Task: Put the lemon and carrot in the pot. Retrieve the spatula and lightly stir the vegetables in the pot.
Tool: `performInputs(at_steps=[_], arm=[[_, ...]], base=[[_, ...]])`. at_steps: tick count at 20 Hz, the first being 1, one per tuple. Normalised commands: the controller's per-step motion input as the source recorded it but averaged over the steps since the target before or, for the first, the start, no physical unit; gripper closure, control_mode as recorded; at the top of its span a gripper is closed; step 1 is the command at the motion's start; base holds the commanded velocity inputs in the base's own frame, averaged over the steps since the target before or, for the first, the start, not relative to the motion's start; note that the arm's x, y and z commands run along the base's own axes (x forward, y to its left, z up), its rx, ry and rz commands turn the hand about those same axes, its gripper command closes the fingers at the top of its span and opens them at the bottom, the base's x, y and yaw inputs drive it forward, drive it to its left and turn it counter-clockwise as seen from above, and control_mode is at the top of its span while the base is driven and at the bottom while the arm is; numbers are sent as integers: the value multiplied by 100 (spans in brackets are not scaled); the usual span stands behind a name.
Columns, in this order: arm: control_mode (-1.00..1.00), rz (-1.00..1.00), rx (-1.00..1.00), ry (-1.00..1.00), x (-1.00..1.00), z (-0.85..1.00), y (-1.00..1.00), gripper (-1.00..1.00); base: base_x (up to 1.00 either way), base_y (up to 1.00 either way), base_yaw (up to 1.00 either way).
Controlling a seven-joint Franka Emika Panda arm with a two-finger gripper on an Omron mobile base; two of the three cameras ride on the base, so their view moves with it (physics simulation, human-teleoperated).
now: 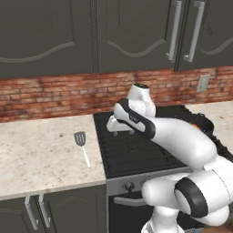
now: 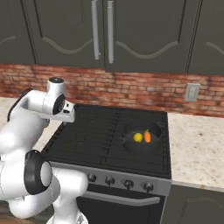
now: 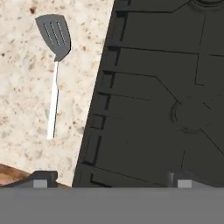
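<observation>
Gripper fingers spread wide, nothing held or touched, hovering over left part of stovetop near its edge. 1 spatula lies flat on speckled counter left of stove, apart from fingers. Farther right: 1 pot on stove w/ 1 lemon & 1 carrot inside, side by side.

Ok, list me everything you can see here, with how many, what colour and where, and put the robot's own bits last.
spatula: one, grey slotted head, white handle, flat on the counter left of the stove
lemon: one, yellow, in the pot
carrot: one, orange, in the pot beside the lemon
pot: one, black, on the stove's right side
stove: one, black
counter: speckled beige, both sides of the stove
gripper: one, open, over the stove's left edge
</observation>
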Motion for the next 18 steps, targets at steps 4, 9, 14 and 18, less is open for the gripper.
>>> performInputs(at_steps=[4,9,14,18], arm=[[-100,-4,-11,30,31,0,100,-100],[-100,-1,-12,9,17,-27,96,-100],[-100,0,-1,-29,-29,-55,56,-100],[-100,0,0,-10,1,-17,32,-100]], base=[[0,0,0],[0,0,0],[0,0,0],[0,0,0]])
